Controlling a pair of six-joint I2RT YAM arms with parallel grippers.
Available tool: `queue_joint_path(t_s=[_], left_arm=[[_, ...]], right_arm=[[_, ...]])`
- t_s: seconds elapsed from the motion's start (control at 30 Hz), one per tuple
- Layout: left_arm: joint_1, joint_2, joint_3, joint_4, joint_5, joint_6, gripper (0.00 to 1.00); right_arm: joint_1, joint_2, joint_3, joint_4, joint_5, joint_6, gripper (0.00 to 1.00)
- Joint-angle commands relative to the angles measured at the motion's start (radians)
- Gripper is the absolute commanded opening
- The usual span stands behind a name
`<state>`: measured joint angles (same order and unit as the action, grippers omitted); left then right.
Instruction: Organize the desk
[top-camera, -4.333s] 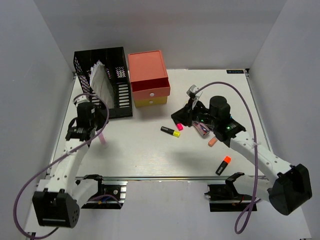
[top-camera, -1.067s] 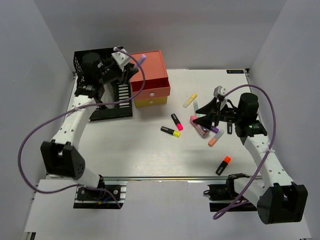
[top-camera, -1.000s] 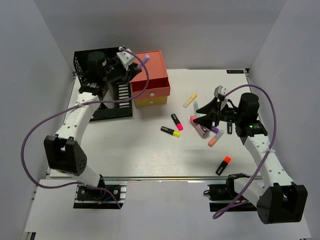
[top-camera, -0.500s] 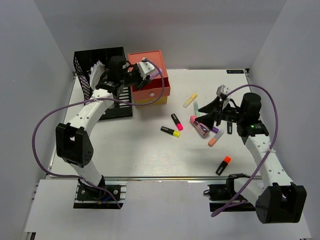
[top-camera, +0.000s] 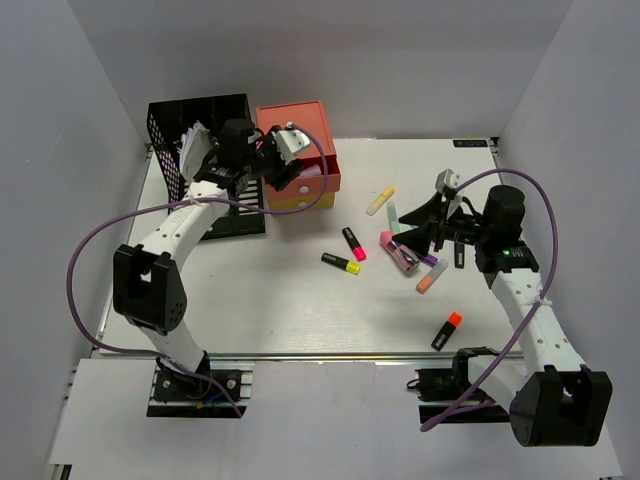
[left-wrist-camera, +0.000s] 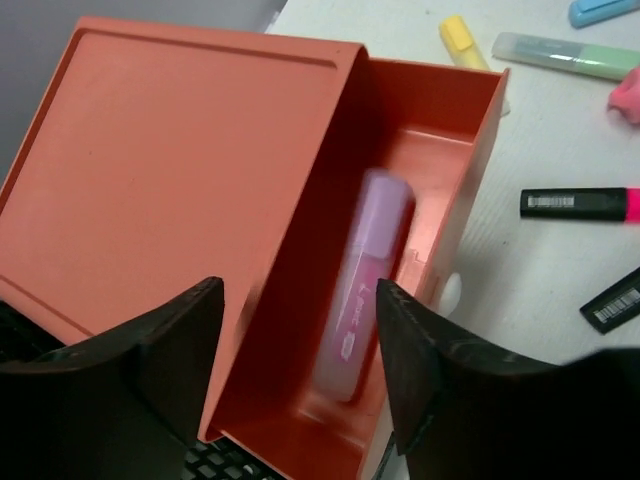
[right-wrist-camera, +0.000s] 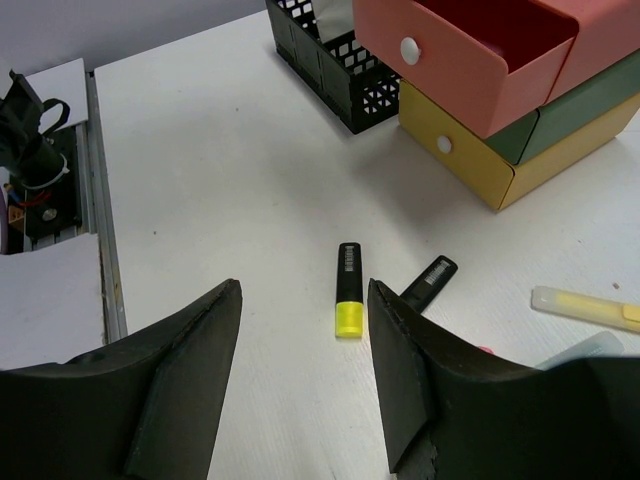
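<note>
- Wide open: left claw (left-wrist-camera: 300, 335), just above the pulled-out orange drawer (left-wrist-camera: 445, 130).
- In that drawer: a blurry purple marker (left-wrist-camera: 365, 280).
- Partly open: right claw (right-wrist-camera: 300, 370), over the white desk (right-wrist-camera: 200, 150), yellow marker (right-wrist-camera: 347, 303) below.
- At the desk's far side: the drawer box (top-camera: 305, 115).

Bright even light, soft shadows; blurred pink marker (left-wrist-camera: 362, 280)

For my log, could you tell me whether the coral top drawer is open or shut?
Open: the coral top drawer is pulled out, its inside exposed, with a pinkish highlighter inside it.
</note>
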<state>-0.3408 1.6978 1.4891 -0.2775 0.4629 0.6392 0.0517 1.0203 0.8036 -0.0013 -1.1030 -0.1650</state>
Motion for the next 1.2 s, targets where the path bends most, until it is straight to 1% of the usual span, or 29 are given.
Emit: queue_joint_path(t_s=[0.0, 0.13, 0.17, 0.23, 0.27, 0.3, 0.33, 0.37, 0.4, 0.43, 0.47, 0.5, 0.53, 0.57, 0.6, 0.63, 0.67, 0.7, 0.73, 0.77, 0.8, 0.83, 0.87, 0.93, 0.97, 1.0, 1.07, 1.17], left_arm=[[-0.004, -0.059, -0.006, 0.049, -0.058, -0.019, 0.73], [-0.004, -0.084, 0.013, 0.080, -0.090, -0.049, 0.75], [-0.004, -0.095, 0.011, 0.110, -0.093, -0.062, 0.75], [-0.004, -0.134, 0.010, 0.176, -0.104, -0.133, 0.72], [-0.004, -0.153, 0.005, 0.201, -0.102, -0.165, 0.68], [-0.004, -0.171, 0.000, 0.221, -0.102, -0.235, 0.55], [-0.004, -0.217, -0.007, 0.257, -0.101, -0.278, 0.46], [-0.004, -0.245, -0.041, 0.270, -0.095, -0.380, 0.37], [-0.004, -0.275, -0.065, 0.320, -0.090, -0.435, 0.15], [0.005, -0.312, -0.097, 0.334, -0.090, -0.488, 0.06], [0.005, -0.387, -0.183, 0.345, -0.080, -0.592, 0.00], [0.005, -0.430, -0.237, 0.359, -0.078, -0.668, 0.00], [0.017, -0.519, -0.300, 0.392, -0.060, -0.755, 0.00], [0.017, -0.561, -0.369, 0.420, -0.041, -0.774, 0.00], [0.017, -0.604, -0.504, 0.437, -0.027, -0.797, 0.00], [0.017, -0.644, -0.571, 0.470, -0.011, -0.814, 0.00], [0.017, -0.679, -0.626, 0.475, -0.004, -0.854, 0.00], [0.017, -0.743, -0.676, 0.474, -0.015, -0.872, 0.02], [0.017, -0.769, -0.761, 0.471, -0.021, -0.878, 0.12], [0.017, -0.796, -0.791, 0.465, -0.027, -0.880, 0.25], [0.017, -0.834, -0.817, 0.459, -0.035, -0.877, 0.31], [0.017, -0.851, -0.849, 0.446, -0.038, -0.871, 0.39], [0.017, -0.866, -0.859, 0.434, -0.047, -0.848, 0.54], [0.017, -0.903, -0.868, 0.390, -0.065, -0.822, 0.61], [0.017, -0.915, -0.872, 0.373, -0.078, -0.793, 0.63], [0.017, -0.929, -0.877, 0.351, -0.098, -0.777, 0.64], [0.017, -0.957, -0.869, 0.321, -0.122, -0.736, 0.67], [0.017, -0.961, -0.846, 0.253, -0.207, -0.737, 0.70]], right_arm=[[-0.007, -0.008, 0.022, 0.021, -0.021, 0.001, 0.59], [-0.015, -0.006, 0.019, 0.021, -0.023, 0.001, 0.59], [-0.015, -0.006, 0.019, 0.021, -0.020, 0.001, 0.59], [-0.018, -0.005, 0.017, 0.023, -0.017, 0.001, 0.59], [-0.021, -0.003, 0.016, 0.023, -0.008, -0.004, 0.59], [-0.019, -0.002, 0.016, 0.020, -0.001, -0.007, 0.58], [-0.023, 0.003, 0.016, 0.015, 0.021, -0.013, 0.55], [-0.026, 0.001, 0.016, 0.012, 0.035, -0.021, 0.51], [-0.026, 0.010, 0.016, 0.004, 0.055, -0.039, 0.42], [-0.026, 0.018, 0.020, 0.003, 0.072, -0.054, 0.36], [-0.024, 0.026, 0.026, -0.028, 0.125, -0.070, 0.29], [-0.024, 0.040, 0.040, -0.038, 0.158, -0.094, 0.19], [-0.021, 0.069, 0.051, -0.066, 0.242, -0.108, 0.05], [-0.021, 0.086, 0.068, -0.081, 0.288, -0.119, 0.03], [-0.016, 0.109, 0.087, -0.101, 0.340, -0.139, 0.03], [-0.015, 0.160, 0.142, -0.127, 0.383, -0.166, 0.07], [-0.016, 0.191, 0.178, -0.202, 0.453, -0.192, 0.13], [-0.018, 0.223, 0.213, -0.242, 0.488, -0.215, 0.22], [-0.018, 0.289, 0.248, -0.282, 0.515, -0.253, 0.42], [-0.019, 0.323, 0.317, -0.342, 0.561, -0.267, 0.50], [-0.023, 0.355, 0.351, -0.370, 0.590, -0.278, 0.56], [-0.020, 0.418, 0.383, -0.399, 0.615, -0.301, 0.65], [-0.019, 0.443, 0.429, -0.426, 0.653, -0.310, 0.68], [-0.018, 0.522, 0.468, -0.459, 0.696, -0.321, 0.72], [-0.018, 0.550, 0.511, -0.476, 0.727, -0.335, 0.72], [-0.018, 0.604, 0.528, -0.500, 0.742, -0.344, 0.72], [-0.016, 0.658, 0.563, -0.529, 0.796, -0.373, 0.72], [-0.018, 0.745, 0.614, -0.569, 0.844, -0.406, 0.72]])
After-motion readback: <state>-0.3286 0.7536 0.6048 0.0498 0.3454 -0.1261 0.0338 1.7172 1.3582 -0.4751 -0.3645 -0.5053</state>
